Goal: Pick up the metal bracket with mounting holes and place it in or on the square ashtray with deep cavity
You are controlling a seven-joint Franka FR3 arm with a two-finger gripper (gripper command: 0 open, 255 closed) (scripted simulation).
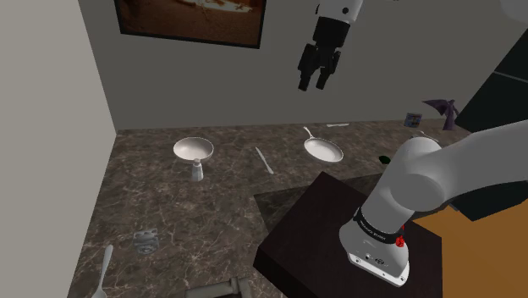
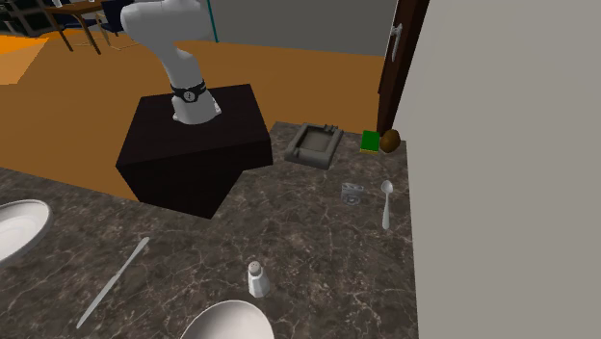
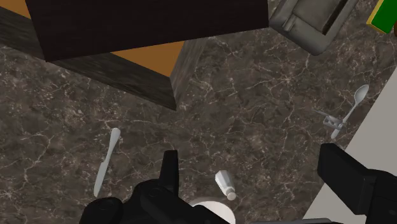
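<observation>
The gripper [image 1: 315, 80] hangs high above the dark marbled worktop [image 2: 308, 241], its two black fingers [image 3: 169, 167] spread wide apart, holding nothing and touching nothing. Below it, the salt shaker [image 3: 225, 185] stands upright on the worktop, with the knife [image 3: 106, 162] off to one side. The grey bracket [image 2: 353, 193] rests flat near the worktop's wall edge, just beside the spoon [image 2: 385, 203], which lies along that edge. The square grey ashtray [image 2: 316, 144] sits apart from the bracket at the worktop's edge by the orange floor, close to a corner of the dark stand [image 2: 197, 144].
</observation>
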